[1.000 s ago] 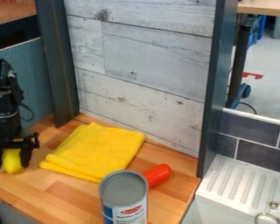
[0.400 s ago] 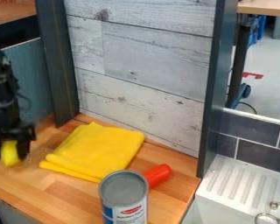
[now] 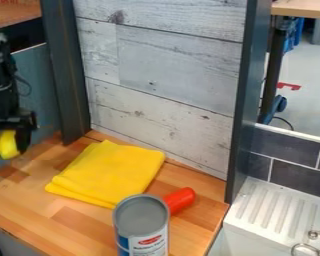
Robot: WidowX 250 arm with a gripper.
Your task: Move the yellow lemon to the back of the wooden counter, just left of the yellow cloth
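Gripper [image 3: 8, 149] fingers close on the sides of a yellow object [image 3: 8, 141], parted only by its width, as the black WidowX arm [image 3: 2, 90] raises it from the wooden countertop [image 3: 29, 202] at the left. The object now hangs above the surface, to the left of a folded yellow cloth [image 3: 112, 172], which has not moved; the pickup appears secure, with placement still to come. In the foreground, a cylindrical can [image 3: 141, 217] bears a blue-and-white label with a red emblem and dark print, beside a red, round-ended object [image 3: 181, 200].
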